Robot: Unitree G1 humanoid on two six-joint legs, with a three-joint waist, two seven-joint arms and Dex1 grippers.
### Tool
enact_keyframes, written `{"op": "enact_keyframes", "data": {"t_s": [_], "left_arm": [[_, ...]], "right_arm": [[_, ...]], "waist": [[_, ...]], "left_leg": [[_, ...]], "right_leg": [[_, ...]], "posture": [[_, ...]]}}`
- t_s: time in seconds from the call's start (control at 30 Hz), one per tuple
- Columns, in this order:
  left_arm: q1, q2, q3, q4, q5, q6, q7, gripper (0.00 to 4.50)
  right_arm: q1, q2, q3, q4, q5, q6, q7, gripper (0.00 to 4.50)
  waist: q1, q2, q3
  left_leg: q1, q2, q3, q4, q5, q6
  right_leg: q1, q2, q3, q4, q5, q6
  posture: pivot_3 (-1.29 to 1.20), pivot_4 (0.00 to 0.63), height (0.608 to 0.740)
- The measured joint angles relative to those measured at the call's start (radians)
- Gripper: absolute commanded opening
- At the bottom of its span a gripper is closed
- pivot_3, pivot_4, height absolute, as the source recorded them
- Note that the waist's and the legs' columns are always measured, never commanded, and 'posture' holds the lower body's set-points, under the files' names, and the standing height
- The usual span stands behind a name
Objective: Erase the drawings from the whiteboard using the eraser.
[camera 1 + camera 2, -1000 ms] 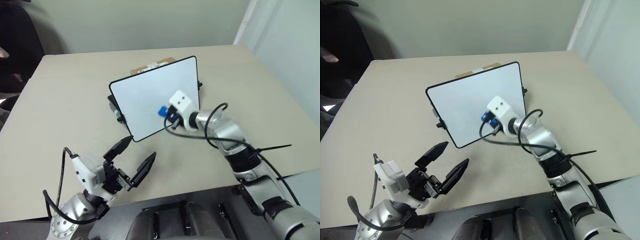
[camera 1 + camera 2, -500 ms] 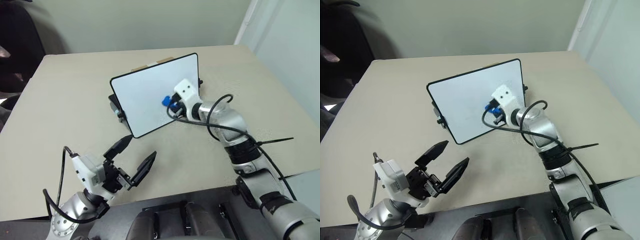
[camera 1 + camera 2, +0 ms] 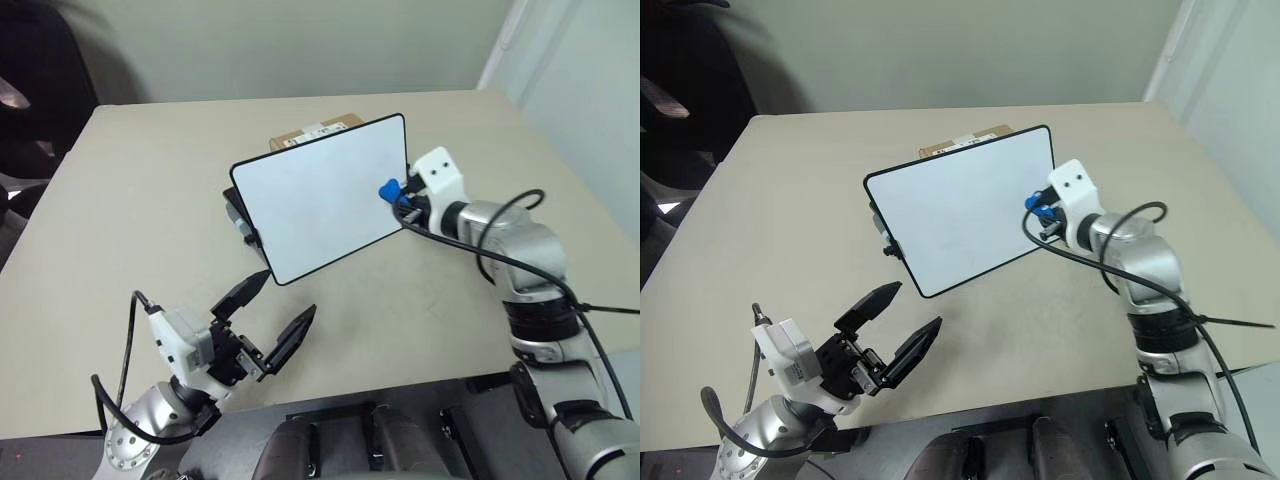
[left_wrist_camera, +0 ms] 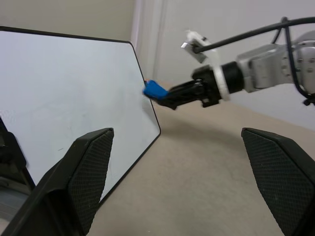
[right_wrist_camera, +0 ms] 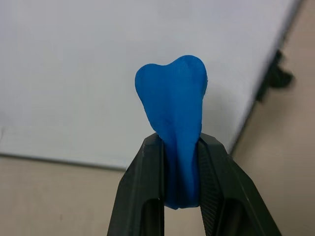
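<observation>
right gripper (image 3: 396,194) pinching the blue eraser (image 3: 387,188) at the whiteboard (image 3: 320,195) right edge, mid frame; no drawings visible. left gripper (image 3: 263,315) spread, lower left. best to keep light flat contact.

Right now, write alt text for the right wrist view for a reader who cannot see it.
Two black gripper fingers are shut on a small bright blue eraser that is pinched narrow between them, its rounded top bulging above the fingertips. Behind it stands the white rectangular whiteboard with a thin black rim, on a beige table.
</observation>
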Motion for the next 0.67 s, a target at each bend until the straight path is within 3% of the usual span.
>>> {"op": "enact_keyframes", "data": {"t_s": [0.17, 0.3, 0.33, 0.6, 0.67], "left_arm": [[-0.008, 0.001, -0.003, 0.015, 0.000, 0.000, -0.006, 4.50], [-0.015, 0.003, -0.006, 0.026, 0.000, 0.000, -0.015, 4.50], [-0.017, 0.003, -0.007, 0.027, 0.000, 0.000, -0.016, 4.50], [-0.035, 0.005, -0.026, 0.034, 0.003, 0.000, -0.027, 4.50], [-0.039, 0.007, -0.025, 0.036, 0.003, 0.000, -0.029, 4.50]], "right_arm": [[0.123, -0.118, -0.110, -0.063, 0.049, 0.105, 0.011, 0.54], [0.228, -0.167, -0.121, -0.086, 0.070, 0.150, 0.013, 0.54], [0.249, -0.170, -0.121, -0.087, 0.078, 0.154, 0.014, 1.24], [0.348, -0.180, -0.146, -0.137, 0.126, 0.136, 0.019, 3.79], [0.408, -0.203, -0.165, -0.186, 0.135, 0.075, 0.039, 3.79]], "waist": [[0.005, 0.000, 0.000], [0.004, 0.000, 0.000], [0.002, 0.000, 0.000], [0.004, 0.000, 0.000], [0.009, 0.000, 0.000]], "left_leg": [[0.001, 0.000, 0.000, 0.001, -0.002, 0.003], [0.001, 0.000, 0.001, 0.001, -0.003, 0.004], [0.001, 0.000, 0.001, 0.001, -0.003, 0.004], [0.002, -0.001, 0.000, 0.001, -0.007, 0.010], [0.002, -0.001, 0.000, 0.001, -0.007, 0.010]], "right_leg": [[0.002, -0.001, 0.000, 0.000, -0.003, 0.003], [0.003, -0.001, 0.000, 0.000, -0.004, 0.003], [0.002, -0.001, 0.000, 0.000, -0.004, 0.003], [0.003, -0.001, 0.000, 0.000, -0.004, 0.004], [0.004, -0.001, 0.000, 0.000, -0.005, 0.006]], "posture": [[0.00, 0.150, 0.740], [0.00, 0.150, 0.740], [0.00, 0.150, 0.740], [0.00, 0.150, 0.740], [0.00, 0.150, 0.740]]}}
